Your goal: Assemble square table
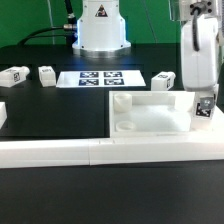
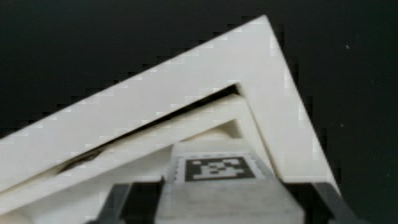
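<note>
Border bars (image 1: 60,152): nearest to us, lying end to end across the front, just beside the slab's near edge.
Square tabletop (image 1: 150,112): flat on the table behind the bars, sockets up. It has no long axis, and almost all of it lies to the exterior view's left of the claw.
Gripper (image 1: 203,110): hangs upright at the slab's edge on the exterior view's right.
Wrist camera: the jaws straddle a tagged white part (image 2: 217,168) at the gripper (image 2: 217,197), and a corner of the tabletop (image 2: 214,90) points away beyond it.
Claw state: narrow, close on either side of that tagged part. We cannot tell whether the pads press on it.
Legs: one between the jaws, the others farther back, well apart from the claw. Of these others, one is nearest to it and two (image 1: 47,75) (image 1: 15,75) lie off to the left.
Marker board (image 1: 100,78): between the legs.
Coming move: we judge that any push or drag would carry the slab leftward.
</note>
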### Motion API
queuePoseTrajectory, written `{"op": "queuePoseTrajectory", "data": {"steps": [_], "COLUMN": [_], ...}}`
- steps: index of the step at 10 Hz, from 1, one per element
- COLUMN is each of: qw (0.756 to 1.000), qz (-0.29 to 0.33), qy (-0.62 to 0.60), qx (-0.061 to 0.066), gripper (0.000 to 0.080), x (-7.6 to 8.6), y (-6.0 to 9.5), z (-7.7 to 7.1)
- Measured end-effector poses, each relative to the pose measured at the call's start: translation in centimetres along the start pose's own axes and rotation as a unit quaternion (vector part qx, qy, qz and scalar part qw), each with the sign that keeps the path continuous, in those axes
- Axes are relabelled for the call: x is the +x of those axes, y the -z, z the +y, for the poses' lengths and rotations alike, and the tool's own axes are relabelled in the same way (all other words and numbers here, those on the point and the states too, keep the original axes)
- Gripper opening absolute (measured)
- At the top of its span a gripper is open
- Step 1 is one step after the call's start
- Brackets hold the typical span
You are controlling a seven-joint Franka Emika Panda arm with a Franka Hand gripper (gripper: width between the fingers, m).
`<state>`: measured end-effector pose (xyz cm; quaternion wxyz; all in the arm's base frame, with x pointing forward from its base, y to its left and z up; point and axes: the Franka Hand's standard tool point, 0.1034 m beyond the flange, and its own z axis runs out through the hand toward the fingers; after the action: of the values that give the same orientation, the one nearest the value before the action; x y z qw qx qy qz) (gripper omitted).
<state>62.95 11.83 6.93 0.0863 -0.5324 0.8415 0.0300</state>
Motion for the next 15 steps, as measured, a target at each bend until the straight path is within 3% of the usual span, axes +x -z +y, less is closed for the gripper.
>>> {"op": "queuePoseTrajectory", "data": {"steps": [3,6,9,10,15], "qw": [1.000,1.000,0.999,0.998,0.998], "qz": [0.004,0.003,-0.009,-0.011,-0.009], "qy": [0.007,0.026,0.052,0.057,0.058], "qx": [0.001,0.000,0.001,-0.002,-0.004], "gripper": [0.0292,0.0608,0.0648,0.0648,0.0649], "x": [0.2,0.0,-0.4,-0.6,-0.5], "y": [0.0,0.4,3.6,4.1,3.7], "z": [0.0,0.5,2.4,2.6,2.7]}}
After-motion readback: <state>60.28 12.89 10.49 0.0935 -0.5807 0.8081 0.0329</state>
